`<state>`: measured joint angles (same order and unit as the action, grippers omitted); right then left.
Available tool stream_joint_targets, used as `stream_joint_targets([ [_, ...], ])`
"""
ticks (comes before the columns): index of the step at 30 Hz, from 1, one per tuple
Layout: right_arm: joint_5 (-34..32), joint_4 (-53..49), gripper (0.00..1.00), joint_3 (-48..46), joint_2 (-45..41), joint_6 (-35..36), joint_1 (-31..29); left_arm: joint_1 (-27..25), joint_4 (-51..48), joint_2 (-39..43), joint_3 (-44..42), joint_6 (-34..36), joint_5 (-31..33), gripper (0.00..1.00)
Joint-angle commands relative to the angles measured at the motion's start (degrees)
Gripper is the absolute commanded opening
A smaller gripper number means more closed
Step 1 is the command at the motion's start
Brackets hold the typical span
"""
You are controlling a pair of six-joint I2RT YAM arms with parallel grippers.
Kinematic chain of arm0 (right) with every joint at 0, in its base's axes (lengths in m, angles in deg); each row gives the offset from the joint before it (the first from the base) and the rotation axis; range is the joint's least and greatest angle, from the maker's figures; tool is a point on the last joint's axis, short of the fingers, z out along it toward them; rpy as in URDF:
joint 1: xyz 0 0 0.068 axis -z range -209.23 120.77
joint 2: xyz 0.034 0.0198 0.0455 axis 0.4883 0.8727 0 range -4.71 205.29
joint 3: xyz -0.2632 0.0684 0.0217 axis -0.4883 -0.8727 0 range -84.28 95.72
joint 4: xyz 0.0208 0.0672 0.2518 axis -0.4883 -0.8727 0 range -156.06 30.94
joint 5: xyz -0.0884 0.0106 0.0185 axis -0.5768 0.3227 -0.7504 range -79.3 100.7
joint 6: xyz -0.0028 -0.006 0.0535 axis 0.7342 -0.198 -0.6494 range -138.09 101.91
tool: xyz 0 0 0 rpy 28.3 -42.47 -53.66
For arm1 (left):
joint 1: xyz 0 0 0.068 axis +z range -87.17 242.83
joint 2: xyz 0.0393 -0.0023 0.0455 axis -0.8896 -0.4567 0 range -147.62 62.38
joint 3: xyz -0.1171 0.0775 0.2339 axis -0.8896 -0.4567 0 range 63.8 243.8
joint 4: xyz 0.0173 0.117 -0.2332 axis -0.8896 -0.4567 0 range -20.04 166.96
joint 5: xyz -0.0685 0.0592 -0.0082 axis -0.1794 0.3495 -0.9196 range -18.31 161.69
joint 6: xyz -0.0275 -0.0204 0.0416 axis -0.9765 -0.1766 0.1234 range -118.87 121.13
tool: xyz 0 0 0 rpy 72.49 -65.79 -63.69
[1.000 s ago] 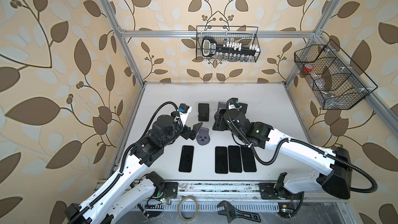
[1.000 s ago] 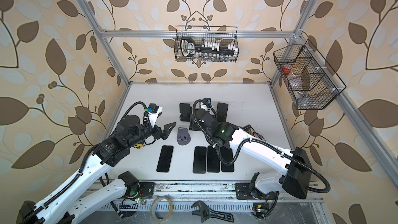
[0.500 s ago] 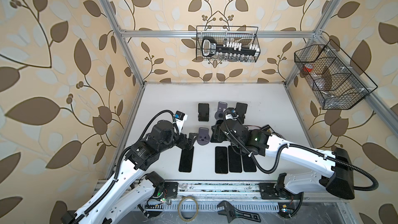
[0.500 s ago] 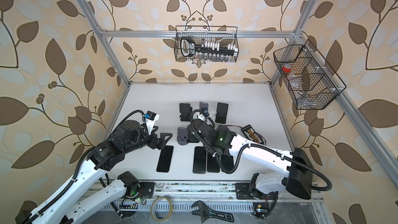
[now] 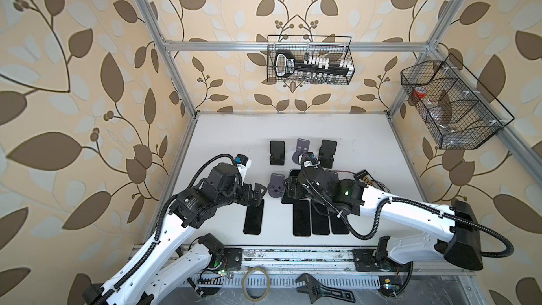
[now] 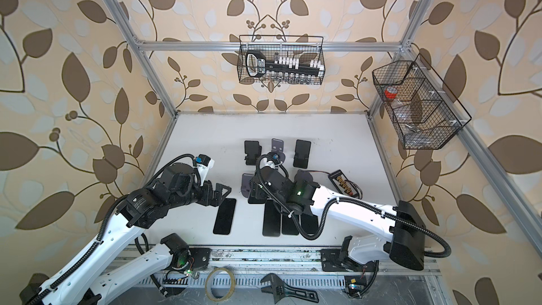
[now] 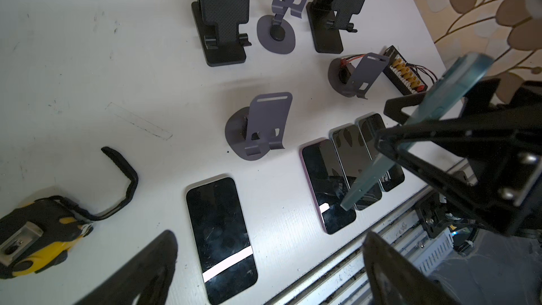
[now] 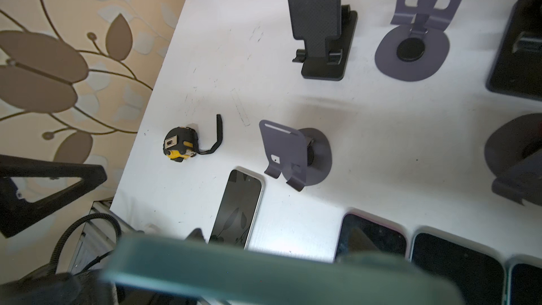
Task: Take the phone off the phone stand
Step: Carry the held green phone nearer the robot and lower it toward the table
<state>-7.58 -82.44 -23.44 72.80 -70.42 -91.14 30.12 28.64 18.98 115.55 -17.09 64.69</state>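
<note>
My right gripper [image 5: 289, 189] is shut on a teal-edged phone [image 7: 425, 121] and holds it on edge in the air, over the front middle of the table. The same phone's blurred edge [image 8: 264, 271] fills the near part of the right wrist view. Just to its left stands a purple phone stand [image 5: 276, 184], bare. The back row's black stand [image 5: 277, 152], purple stand [image 5: 302, 149] and second black stand [image 5: 327, 152] carry nothing. My left gripper [image 5: 259, 193] hangs open over a single phone [image 7: 220, 236] lying flat, with nothing between its fingers [image 7: 140, 271].
Three phones [image 5: 319, 218] lie flat side by side under my right arm. A yellow-black tape measure [image 8: 179, 146] sits near the table's left edge. Another purple stand [image 7: 356, 77] and a connector board [image 5: 365, 177] are on the right. Wire baskets [image 5: 309, 64] hang on the walls.
My right gripper has come from the back row of stands toward the front with the phone in it. The left gripper has drawn back toward the front, still open.
</note>
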Motion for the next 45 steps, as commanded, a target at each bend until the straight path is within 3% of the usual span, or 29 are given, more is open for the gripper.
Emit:
stream_joint_targets([
  [1, 3.64, 0.43, 0.68, -0.11, 2.34, -2.76, -1.23, -0.49, -4.78, -1.1, 2.87, -2.74, 0.55, 0.99],
  [16, 13.02, 0.87, 0.71, -1.08, 10.53, -12.06, -3.83, -0.49, -7.5, -0.99, 1.92, -8.41, 0.45, 0.99],
  [27, 16.34, 0.93, 0.71, 0.57, 16.57, -12.75, -4.17, -0.48, -5.33, 3.94, -3.78, -10.21, 2.08, 0.99],
  [45, 18.27, -2.87, 0.74, 5.33, 23.58, -13.78, -3.98, -0.46, -4.69, 9.9, -4.64, -10.25, 4.78, 0.97],
])
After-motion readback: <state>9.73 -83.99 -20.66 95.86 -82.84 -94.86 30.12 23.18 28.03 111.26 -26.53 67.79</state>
